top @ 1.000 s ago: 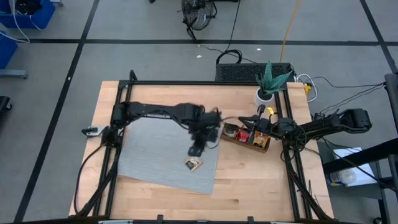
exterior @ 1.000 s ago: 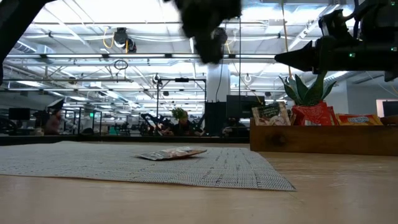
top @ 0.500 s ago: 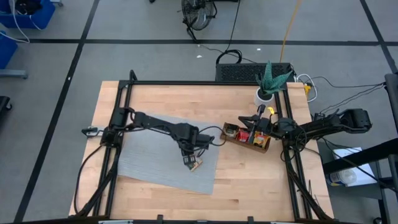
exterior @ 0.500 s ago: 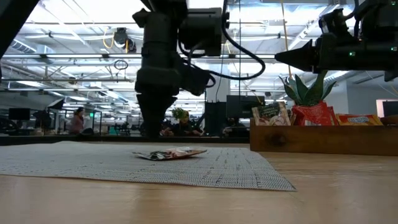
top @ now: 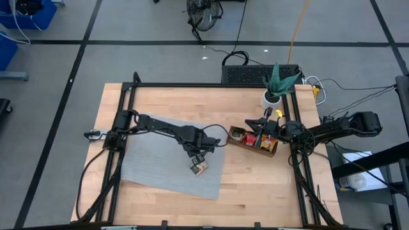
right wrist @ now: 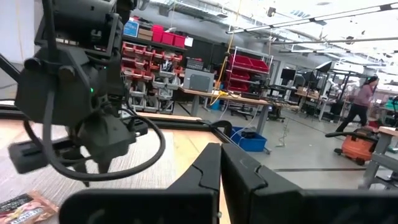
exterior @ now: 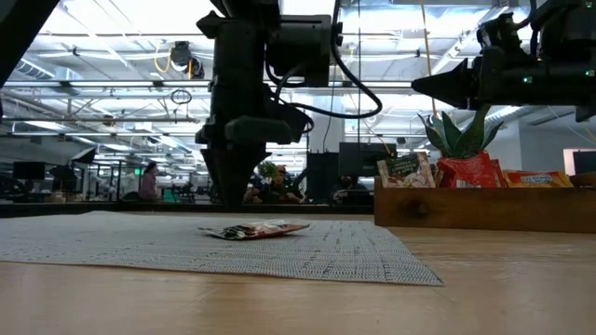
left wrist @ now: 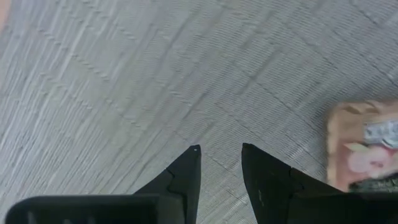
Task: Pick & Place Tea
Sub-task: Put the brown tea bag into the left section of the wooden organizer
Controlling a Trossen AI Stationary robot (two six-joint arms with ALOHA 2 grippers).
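Note:
One tea sachet [top: 199,168] lies flat on the grey mat [top: 153,160], near the mat's right edge. It also shows in the low view [exterior: 256,229] and at the side of the left wrist view [left wrist: 367,155]. My left gripper [top: 195,156] points straight down just beyond the sachet, low over the mat. Its fingers [left wrist: 221,149] are open, with only bare mat between them. More tea sachets stand in the wooden tray [top: 272,151]. My right gripper [top: 250,122] hangs shut above the tray's far left end, pointing toward the table's left.
A potted plant in a white cup [top: 273,96] stands behind the tray at the far right. Bare wood lies in front of the mat and between mat and tray [exterior: 484,219]. A black frame rail [top: 211,85] runs along the table's far edge.
My left gripper has come down from well above the mat to just over it, beside the sachet, rolling about its own axis on the way. In the last half second it has kept moving. The sachet has not moved.

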